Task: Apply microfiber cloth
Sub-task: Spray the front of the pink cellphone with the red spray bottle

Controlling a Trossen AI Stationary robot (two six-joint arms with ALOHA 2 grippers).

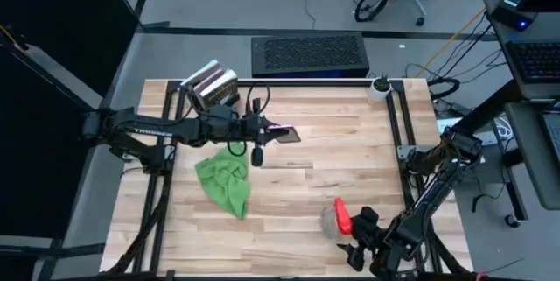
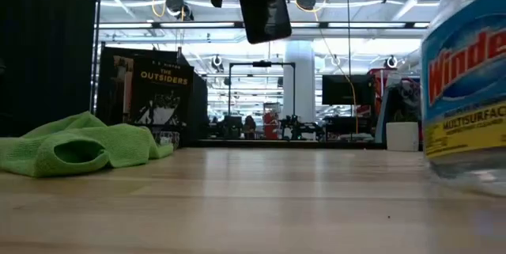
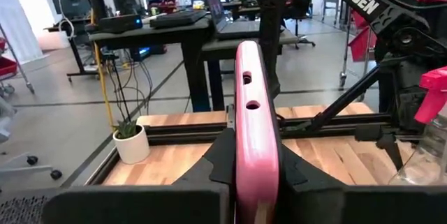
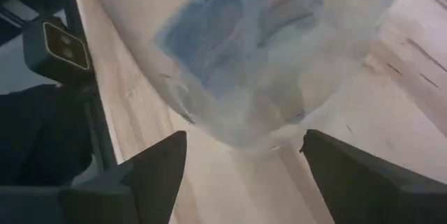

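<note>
Left end effector (image 3: 257, 182) around slim pink-edged phone (image 3: 255, 119)

I count one microfiber cloth (image 1: 225, 179), green, bunched on the table. One spray bottle (image 1: 333, 217), red trigger, Windex label in the low view. One phone (image 3: 255, 123), pink-backed, clamped in the left gripper (image 1: 282, 133). Several books in a row at the far left corner, plus one standing book cover (image 2: 160, 96) reading "The Outsiders" in the low view; can't tell if it's one of them. One small potted plant (image 1: 381, 84). One dark keyboard-like slab (image 1: 308, 55) beyond the table. Two arms, two grippers; the right gripper (image 1: 357, 244) sits beside the bottle.
</note>
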